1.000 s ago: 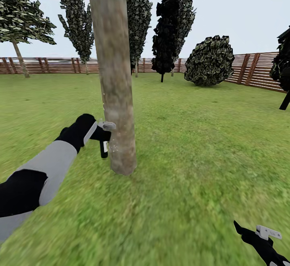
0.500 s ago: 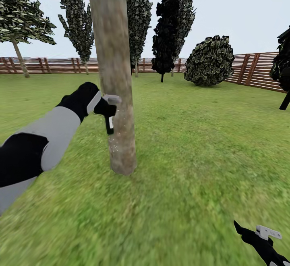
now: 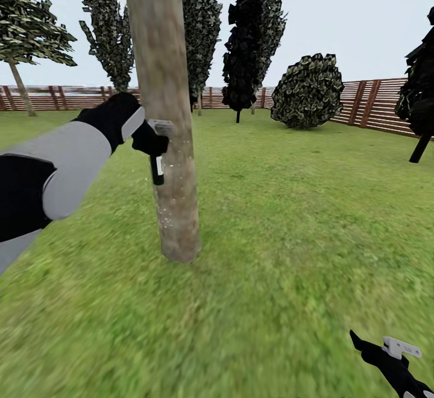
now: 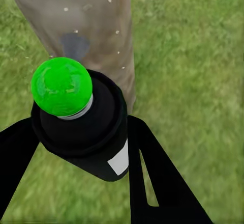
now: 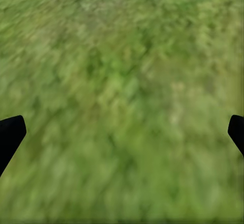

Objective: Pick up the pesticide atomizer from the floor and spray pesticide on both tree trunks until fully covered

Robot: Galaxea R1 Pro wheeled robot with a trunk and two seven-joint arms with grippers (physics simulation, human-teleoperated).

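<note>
One left pincer point(image 3: 158, 145) clamped on pesticide atomizer point(image 4: 84, 124) — beside tree trunk point(image 3: 163, 114), right pincer point(image 5: 122, 132) spread wide over grass point(image 3: 289, 235).

No text, brand, number or sign is showing legibly anywhere. The pesticide atomizer point(image 4: 84, 127) is carrying a small white label patch point(image 4: 119, 160) on its dark body, but that patch is reading as blank; nothing can be made out on it.
</note>
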